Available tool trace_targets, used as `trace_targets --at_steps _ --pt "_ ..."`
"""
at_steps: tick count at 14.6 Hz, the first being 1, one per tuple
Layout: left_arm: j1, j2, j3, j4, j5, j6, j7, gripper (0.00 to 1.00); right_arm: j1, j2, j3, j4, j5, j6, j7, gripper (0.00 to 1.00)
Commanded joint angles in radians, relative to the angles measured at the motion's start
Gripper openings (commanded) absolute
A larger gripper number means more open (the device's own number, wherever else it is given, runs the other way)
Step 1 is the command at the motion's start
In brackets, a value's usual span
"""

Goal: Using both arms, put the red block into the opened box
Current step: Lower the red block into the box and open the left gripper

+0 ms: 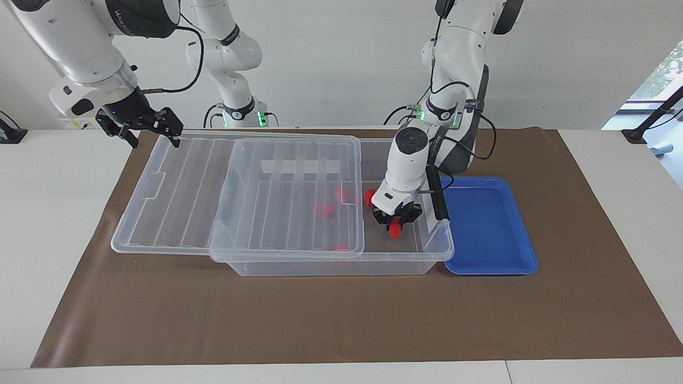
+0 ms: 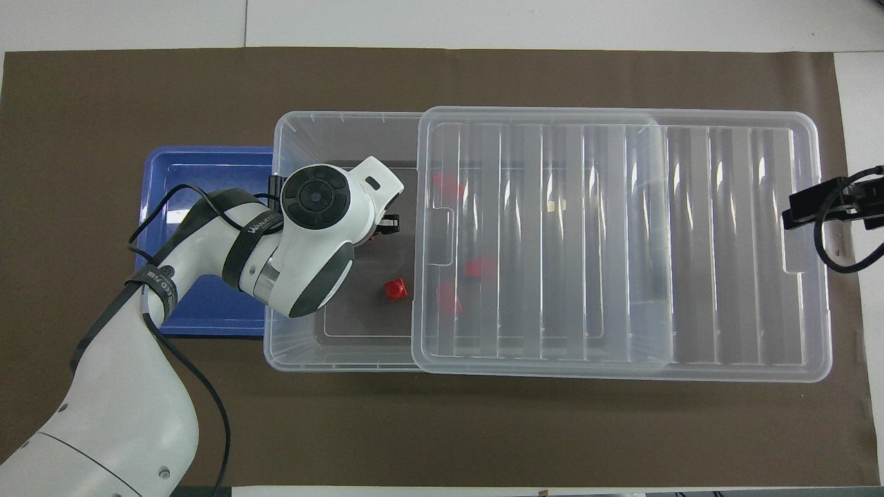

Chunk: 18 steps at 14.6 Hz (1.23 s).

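Observation:
My left gripper [image 1: 395,225] is shut on a red block [image 1: 395,231], held low inside the open part of the clear box [image 1: 438,250], close to its floor. In the overhead view the left wrist covers this gripper, and only a black finger [image 2: 389,222] shows. Another red block [image 1: 369,197] [image 2: 395,289] lies loose on the box floor, nearer to the robots. The ribbed clear lid [image 1: 181,192] [image 2: 725,241] is slid toward the right arm's end, leaving the box half uncovered. My right gripper [image 1: 143,129] [image 2: 811,206] stands open at the lid's end edge.
Several red blocks [image 1: 324,209] [image 2: 480,267] show blurred under the lid. A shallow blue tray [image 1: 488,224] [image 2: 200,176] sits against the box at the left arm's end. A black latch [image 1: 436,194] stands at that end of the box. Brown matting [image 1: 341,320] covers the table.

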Motion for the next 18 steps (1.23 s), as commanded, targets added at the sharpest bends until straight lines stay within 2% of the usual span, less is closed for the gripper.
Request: trace_targets --at_steps 1,3,4,13,18 --pt "0.019 -0.009 -0.005 -0.032 0.031 0.054 -0.021 0.00 -0.007 -0.013 0.006 -0.023 -0.012 0.022 0.011 1.00" --pt "0.019 -0.007 -0.005 -0.029 0.031 0.072 -0.023 0.77 -0.007 -0.013 0.006 -0.023 -0.012 0.022 0.011 1.00" --pt "0.019 -0.006 -0.005 -0.029 0.031 0.085 -0.023 0.99 -0.007 -0.013 0.006 -0.023 -0.012 0.022 0.011 1.00" --pt "0.005 -0.070 -0.012 -0.021 0.021 0.080 -0.058 1.00 -0.007 -0.015 0.005 -0.023 -0.012 0.019 0.011 1.00" --pt "0.005 -0.181 -0.012 -0.020 0.021 -0.065 -0.050 1.00 -0.007 -0.018 -0.005 -0.032 -0.012 0.024 0.001 1.00"
